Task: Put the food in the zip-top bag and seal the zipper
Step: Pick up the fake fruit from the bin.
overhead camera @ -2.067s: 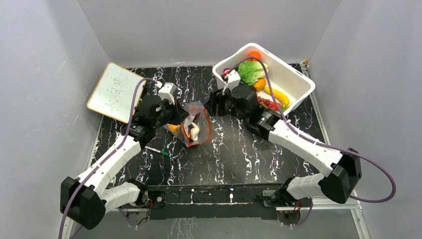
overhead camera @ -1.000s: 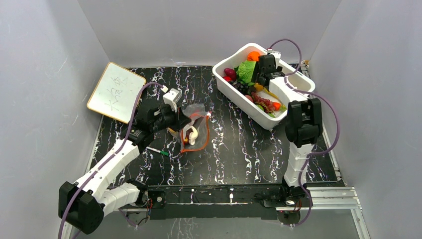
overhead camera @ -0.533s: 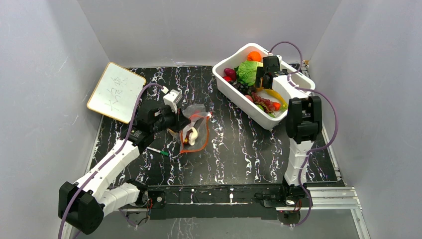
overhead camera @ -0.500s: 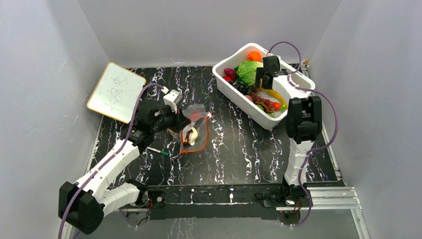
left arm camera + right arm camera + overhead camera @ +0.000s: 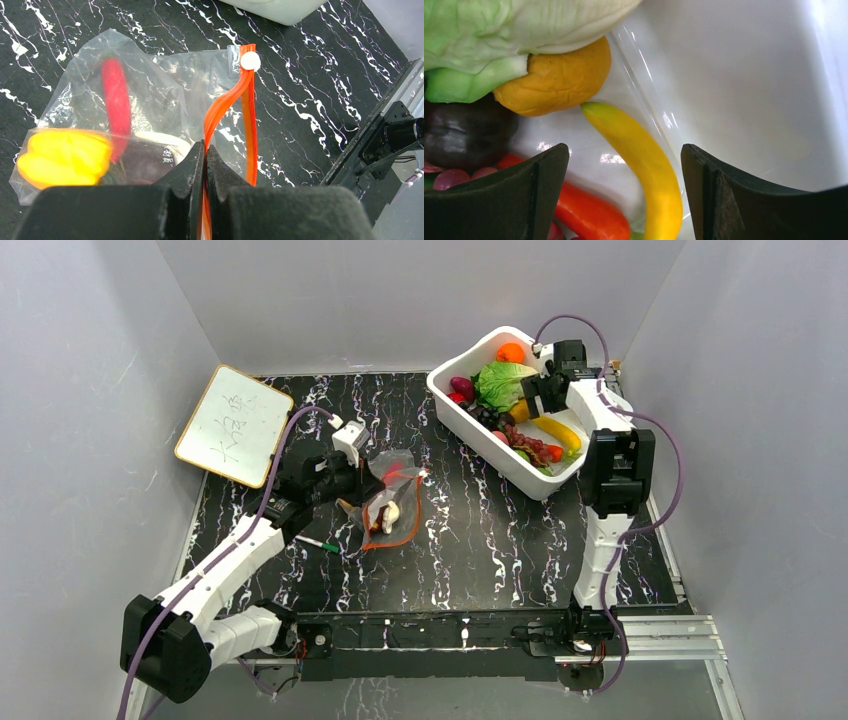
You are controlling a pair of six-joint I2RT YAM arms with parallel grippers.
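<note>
The clear zip-top bag (image 5: 392, 496) lies on the black marbled table with its mouth open. Inside it are a yellow piece (image 5: 62, 162), a red chili (image 5: 116, 100), a dark purple piece (image 5: 145, 162) and a white one. My left gripper (image 5: 205, 147) is shut on the red-orange zipper (image 5: 227, 100), whose white slider (image 5: 250, 61) sits at the far end. My right gripper (image 5: 624, 150) hangs open inside the white tub (image 5: 749, 75), its fingers either side of a long yellow piece (image 5: 644, 155). An orange ball (image 5: 554, 82) and lettuce (image 5: 484, 35) lie just beyond.
The white tub (image 5: 600, 400) at the back right holds more food: lettuce (image 5: 500, 383), an orange piece (image 5: 511, 352), red grapes (image 5: 530, 445). A whiteboard (image 5: 233, 425) leans at the back left. A green-and-white pen (image 5: 318, 543) lies near the left arm.
My right arm swung from beside the bag over into the tub, then shifted toward its back right with its jaws open. The left gripper has kept its hold on the zipper.
</note>
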